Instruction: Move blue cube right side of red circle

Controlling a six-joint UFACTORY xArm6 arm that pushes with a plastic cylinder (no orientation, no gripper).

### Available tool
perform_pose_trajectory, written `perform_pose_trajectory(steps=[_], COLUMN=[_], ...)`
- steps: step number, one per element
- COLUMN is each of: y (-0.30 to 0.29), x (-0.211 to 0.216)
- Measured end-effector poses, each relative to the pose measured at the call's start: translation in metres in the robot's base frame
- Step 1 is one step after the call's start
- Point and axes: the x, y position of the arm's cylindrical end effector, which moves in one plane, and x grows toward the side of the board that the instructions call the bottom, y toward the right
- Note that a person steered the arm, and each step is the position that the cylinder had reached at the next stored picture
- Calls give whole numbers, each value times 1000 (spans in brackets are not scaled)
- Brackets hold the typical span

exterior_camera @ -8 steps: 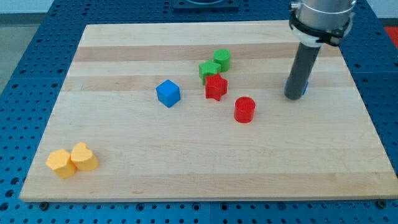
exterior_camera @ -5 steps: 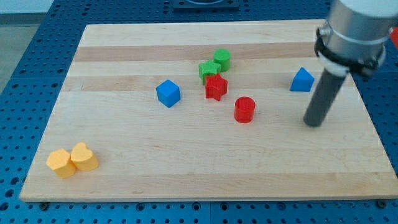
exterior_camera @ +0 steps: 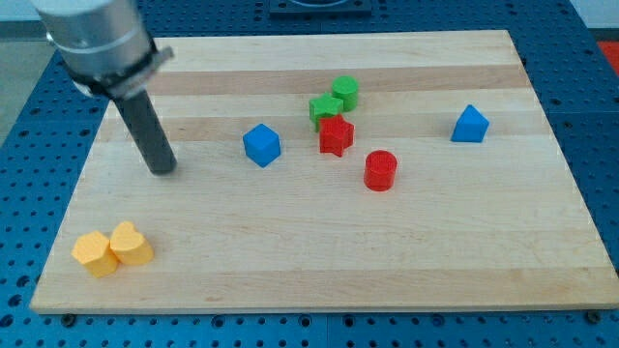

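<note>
Blue cube [exterior_camera: 261,145] is sitting on the wooden counter [exterior_camera: 319,261], left of the red circle [exterior_camera: 380,170]. My tip [exterior_camera: 162,170] is in motion well left of the cube, touching nothing; the tool is a bare rod, holding nothing.

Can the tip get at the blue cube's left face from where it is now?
Probably yes: my tip is to the view's left of the blue cube, with only bare board between them.

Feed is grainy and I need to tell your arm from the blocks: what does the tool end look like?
A straight, dark grey round rod, plain and unmarked, ending at my tip. Above it sits a wider silver-grey cylindrical housing with a black ring around its lower edge. No cables or labels show in this view.
</note>
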Motion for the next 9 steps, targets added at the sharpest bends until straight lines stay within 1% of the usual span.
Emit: perform_pose_trajectory(steps=[1,2,4,5,6,9], y=[10,53,112,148,169,164], x=[-52,-53,-24,-20,-17,71])
